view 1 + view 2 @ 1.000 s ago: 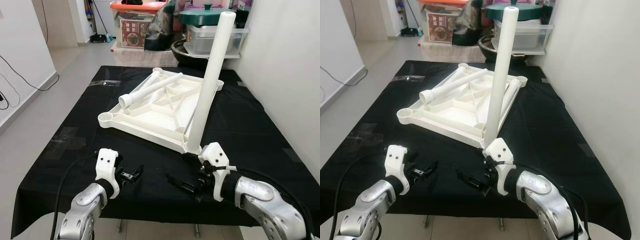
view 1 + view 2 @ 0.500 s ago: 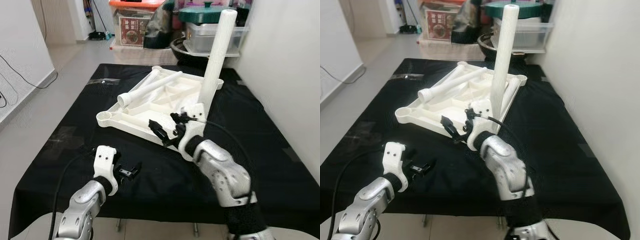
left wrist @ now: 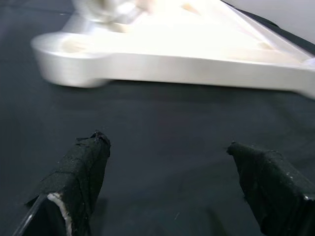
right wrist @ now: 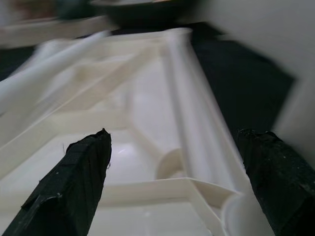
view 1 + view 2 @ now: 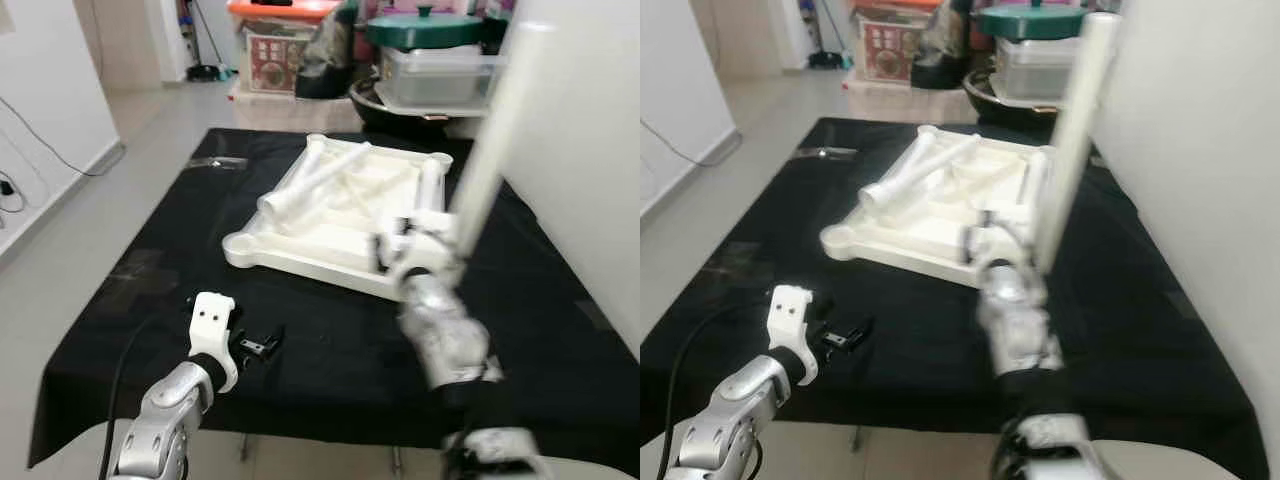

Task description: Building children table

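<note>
White tabletop (image 5: 335, 225) lies upside-down on black cloth (image 5: 150, 290).

Left arm low and bent at near edge, left gripper (image 5: 262, 346) level, pointing forward, fingers (image 3: 81, 169) spread wide with nothing between. Right arm stretched forward and raised, blurred. Right gripper (image 4: 172, 162) apparently over the tabletop's inner face, fingers (image 4: 81, 177) wide apart, nothing gripped.

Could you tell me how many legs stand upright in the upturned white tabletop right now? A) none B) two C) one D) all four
C: one leg stands upright at the near right corner of the tabletop; the other legs lie flat across it.
</note>
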You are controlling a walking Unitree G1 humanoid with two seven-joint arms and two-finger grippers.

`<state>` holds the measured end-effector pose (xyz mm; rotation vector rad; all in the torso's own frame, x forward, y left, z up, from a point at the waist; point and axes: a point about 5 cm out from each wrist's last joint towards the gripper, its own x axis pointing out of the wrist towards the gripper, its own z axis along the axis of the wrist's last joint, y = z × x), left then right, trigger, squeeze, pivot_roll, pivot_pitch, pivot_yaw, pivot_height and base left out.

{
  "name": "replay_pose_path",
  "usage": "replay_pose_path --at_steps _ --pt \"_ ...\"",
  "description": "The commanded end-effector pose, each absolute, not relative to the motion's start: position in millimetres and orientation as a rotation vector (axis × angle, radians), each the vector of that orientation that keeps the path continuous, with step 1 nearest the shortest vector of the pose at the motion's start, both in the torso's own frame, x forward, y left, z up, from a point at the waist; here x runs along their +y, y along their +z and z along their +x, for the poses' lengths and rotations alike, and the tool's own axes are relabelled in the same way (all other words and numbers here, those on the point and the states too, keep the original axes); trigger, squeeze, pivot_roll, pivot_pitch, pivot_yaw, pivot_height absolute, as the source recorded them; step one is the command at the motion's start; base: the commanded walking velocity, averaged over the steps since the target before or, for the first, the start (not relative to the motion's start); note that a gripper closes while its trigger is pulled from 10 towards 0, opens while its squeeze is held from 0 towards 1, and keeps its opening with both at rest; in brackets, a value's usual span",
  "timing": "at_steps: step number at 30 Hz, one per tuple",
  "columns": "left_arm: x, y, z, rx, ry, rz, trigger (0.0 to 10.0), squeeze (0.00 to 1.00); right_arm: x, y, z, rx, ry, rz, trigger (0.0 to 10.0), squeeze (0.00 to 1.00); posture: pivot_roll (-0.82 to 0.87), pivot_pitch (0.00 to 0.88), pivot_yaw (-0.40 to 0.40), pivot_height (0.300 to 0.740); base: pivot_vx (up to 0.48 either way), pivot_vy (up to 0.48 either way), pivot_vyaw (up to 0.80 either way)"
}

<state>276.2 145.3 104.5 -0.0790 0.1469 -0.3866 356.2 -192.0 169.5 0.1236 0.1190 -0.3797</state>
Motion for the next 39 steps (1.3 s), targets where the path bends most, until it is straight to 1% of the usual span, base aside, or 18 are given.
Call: replay_pose_path --at_steps 1,3,5,6,7,8,10,12,14,15,16,17,18,19,20,23,33,39 --pt "144.8 103.9 275.1 0.157 -0.392 -0.074 10.0 0.00 -235.7 167.3 350.5 0.113 -0.595 0.153 10.0 0.00 0.04 0.000 -0.048 0.740 0.000 0.000 0.00" --pt "144.8 103.9 275.1 0.157 -0.392 -0.074 10.0 0.00 -235.7 167.3 350.5 0.113 -0.595 0.153 10.0 0.00 0.04 0.000 -0.048 0.740 0.000 0.000 0.00" --pt "143.7 102.8 274.4 0.161 -0.394 -0.076 10.0 0.00 -311.1 173.7 331.4 0.088 -0.885 0.156 10.0 0.00 0.03 0.000 -0.035 0.740 0.000 0.000 0.00" --pt "143.7 102.8 274.4 0.161 -0.394 -0.076 10.0 0.00 -311.1 173.7 331.4 0.088 -0.885 0.156 10.0 0.00 0.03 0.000 -0.035 0.740 0.000 0.000 0.00" --pt "143.1 102.0 274.1 0.164 -0.397 -0.076 10.0 0.00 -335.0 177.7 322.2 0.075 -0.974 0.157 10.0 0.00 0.03 0.000 -0.035 0.740 0.000 0.000 0.00" --pt "142.4 101.5 274.1 0.166 -0.401 -0.075 10.0 0.00 -346.6 181.8 318.6 0.064 -0.997 0.162 10.0 0.00 0.02 0.000 -0.032 0.740 0.000 0.000 0.00" --pt "142.4 101.5 274.1 0.166 -0.401 -0.075 10.0 0.00 -346.6 181.8 318.6 0.064 -0.997 0.162 10.0 0.00 0.02 0.000 -0.032 0.740 0.000 0.000 0.00" --pt "141.2 103.1 276.8 0.162 -0.407 -0.072 10.0 0.00 -300.5 186.1 347.7 0.041 -0.706 0.148 10.0 0.00 0.02 0.000 -0.033 0.740 0.000 0.000 0.00" --pt "141.2 103.1 276.8 0.162 -0.407 -0.072 10.0 0.00 -300.5 186.1 347.7 0.041 -0.706 0.148 10.0 0.00 0.02 0.000 -0.033 0.740 0.000 0.000 0.00" --pt "141.7 104.1 277.3 0.159 -0.405 -0.070 10.0 0.00 -254.8 189.2 365.4 0.014 -0.469 0.121 10.0 0.00 0.03 0.000 -0.037 0.740 0.000 0.000 0.00" --pt "141.7 104.1 277.3 0.159 -0.405 -0.070 10.0 0.00 -254.8 189.2 365.4 0.014 -0.469 0.121 10.0 0.00 0.03 0.000 -0.037 0.740 0.000 0.000 0.00" --pt "142.6 104.3 276.7 0.159 -0.402 -0.067 10.0 0.00 -224.6 194.2 372.1 -0.021 -0.310 0.108 10.0 0.00 0.04 0.000 -0.043 0.740 0.000 0.000 0.00" --pt "143.2 104.3 276.2 0.158 -0.400 -0.064 10.0 0.00 -204.5 198.0 374.8 -0.047 -0.205 0.100 10.0 0.00 0.04 0.000 -0.043 0.740 0.000 0.000 0.00" --pt "145.7 103.5 274.5 0.161 -0.391 -0.060 10.0 0.00 -166.8 203.4 374.1 -0.076 0.021 0.092 10.0 0.00 0.06 0.000 -0.054 0.740 0.000 0.000 0.00" --pt "145.7 103.5 274.5 0.161 -0.391 -0.060 10.0 0.00 -166.8 203.4 374.1 -0.076 0.021 0.092 10.0 0.00 0.06 0.000 -0.054 0.740 0.000 0.000 0.00" --pt "150.8 101.6 271.1 0.166 -0.369 -0.057 10.0 0.00 -107.6 205.7 355.7 -0.104 0.444 0.030 10.0 0.00 0.07 0.000 -0.065 0.740 0.000 0.000 0.00" --pt "155.2 100.6 270.3 0.163 -0.343 -0.065 10.0 0.00 -101.4 190.1 363.6 -0.064 0.477 -0.047 10.0 0.00 0.07 0.000 -0.055 0.740 0.000 0.000 0.00" --pt "161.7 99.5 270.1 0.168 -0.325 -0.053 10.0 0.00 -98.4 168.2 371.0 0.050 0.539 -0.156 10.0 0.00 0.08 0.000 -0.057 0.740 0.000 0.000 0.00"
